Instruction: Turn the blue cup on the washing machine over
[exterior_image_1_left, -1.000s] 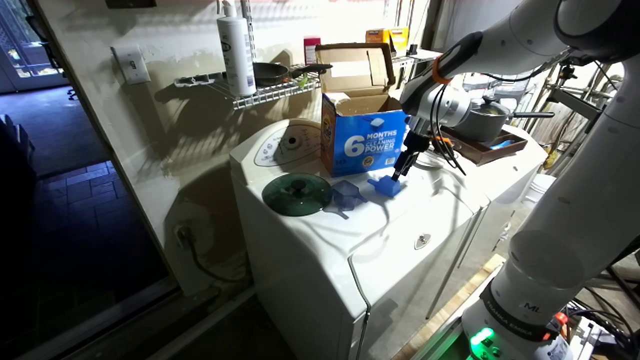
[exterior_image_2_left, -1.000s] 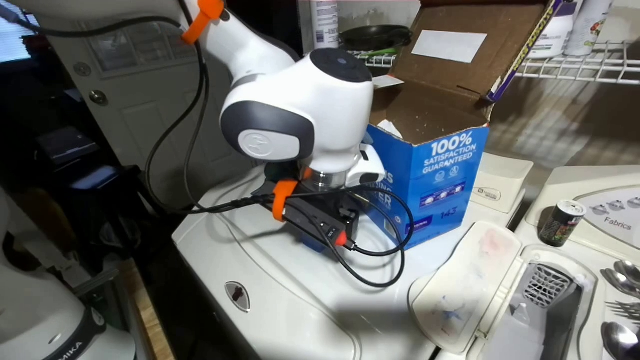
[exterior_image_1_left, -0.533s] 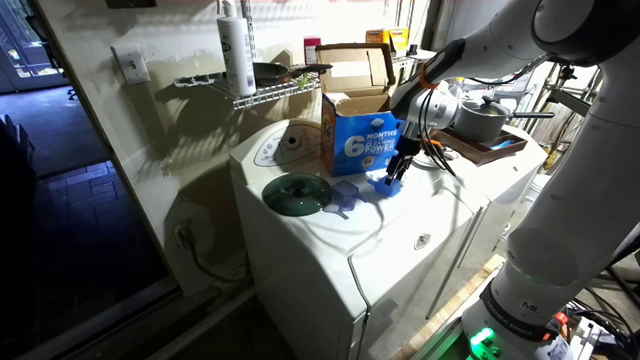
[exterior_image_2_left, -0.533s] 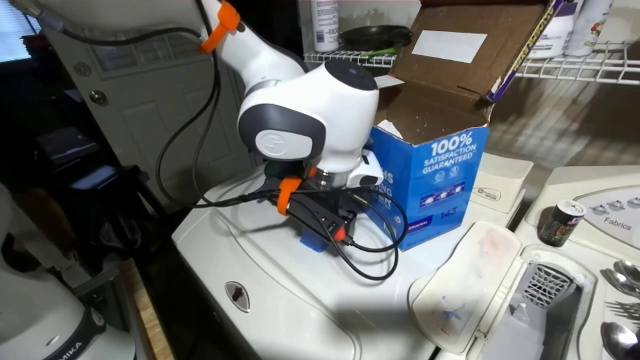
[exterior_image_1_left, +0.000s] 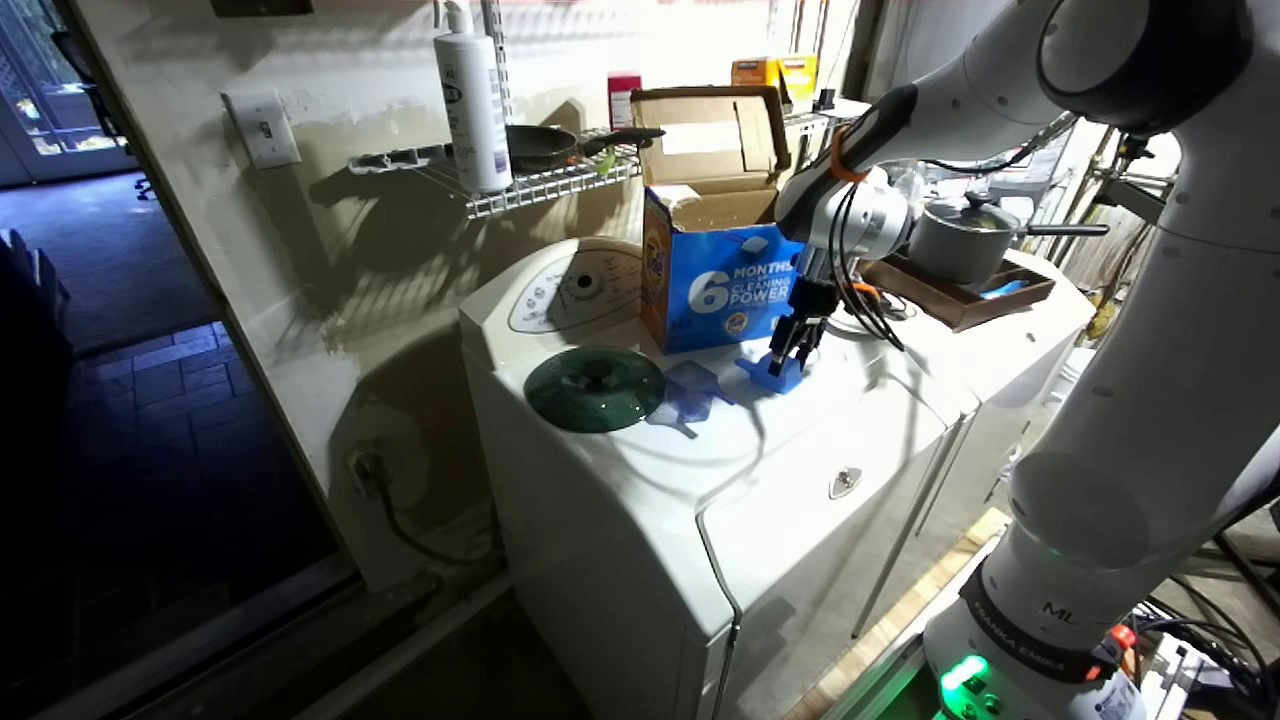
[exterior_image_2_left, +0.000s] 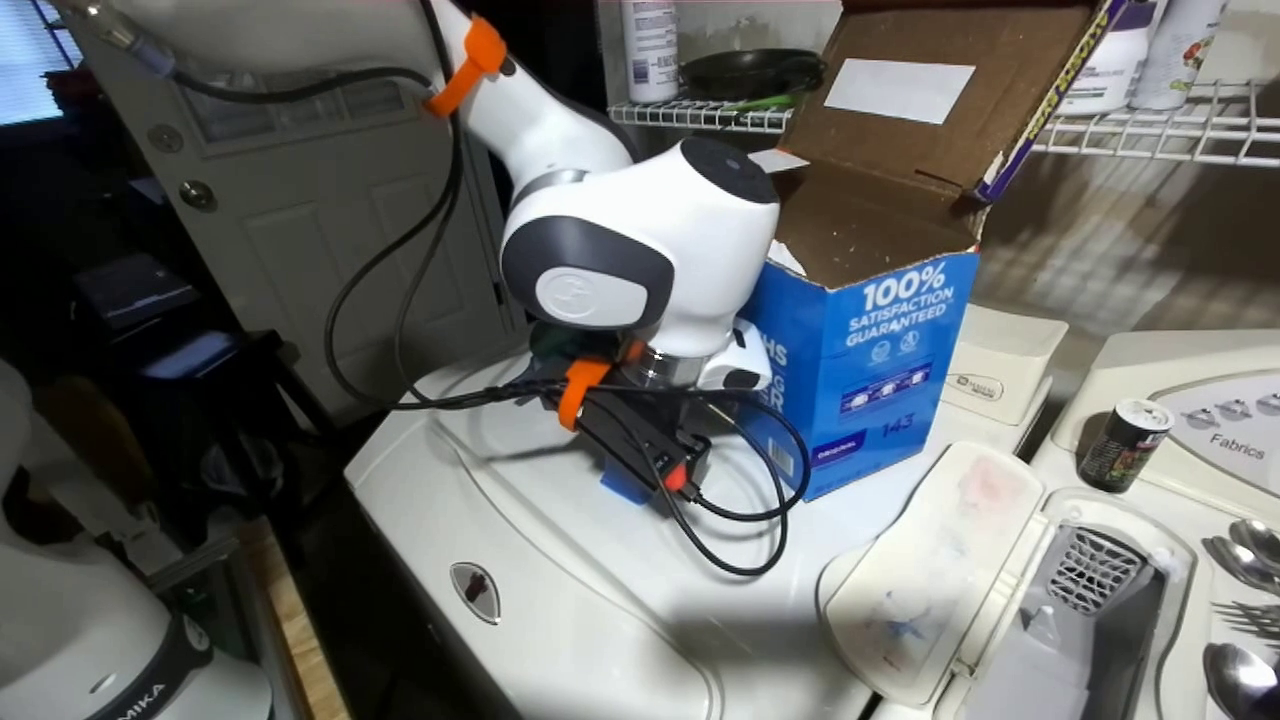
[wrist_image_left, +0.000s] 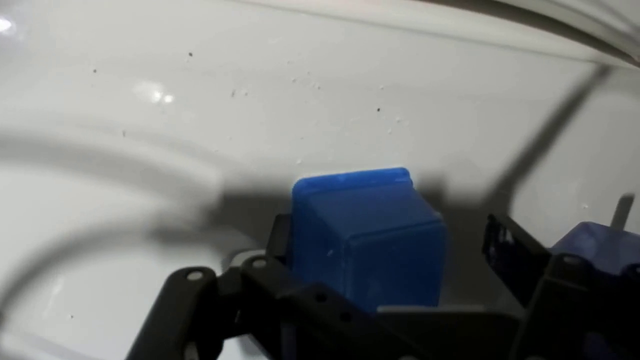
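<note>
Monitor: State the condition of the tool.

Operator: From my remote station I read the gripper (wrist_image_left: 390, 237) as spread: its fingers (wrist_image_left: 515, 256) stand apart, one on each side of the blue cup (wrist_image_left: 367, 250). The finger toward the left edge of the wrist view lies just beside the cup wall; I cannot tell whether the two touch. A visible gap separates the other finger from the cup.

Monitor: Give the location of the cup.

Operator: The cup rests on the top of the washing machine (exterior_image_1_left: 600, 530), in front of the cardboard box (exterior_image_1_left: 735, 295). In the wrist view, its closed outer faces are turned toward me. In an exterior view, its short handle (exterior_image_1_left: 747, 365) extends to the left of its body. In an exterior view, the arm (exterior_image_2_left: 640, 230) and the gripper cover most of the cup; I see only a small blue portion below the gripper.

Monitor: List the surrounding items.

Operator: On the machine top, a translucent blue-grey cup (exterior_image_1_left: 690, 388) lies between the blue cup and a dark green disc (exterior_image_1_left: 594, 395). The cardboard box stands with its flap (exterior_image_1_left: 715, 113) raised in both exterior views. To the right of the box, a lidded pot (exterior_image_1_left: 960, 243) sits in a brown tray (exterior_image_1_left: 930, 300). A wire shelf (exterior_image_1_left: 555, 193) carries a white pump bottle (exterior_image_1_left: 475, 110) and a black pan (exterior_image_1_left: 540, 147). In an exterior view, a dark can (exterior_image_2_left: 1125, 447) stands upright to the right of the box.
</note>
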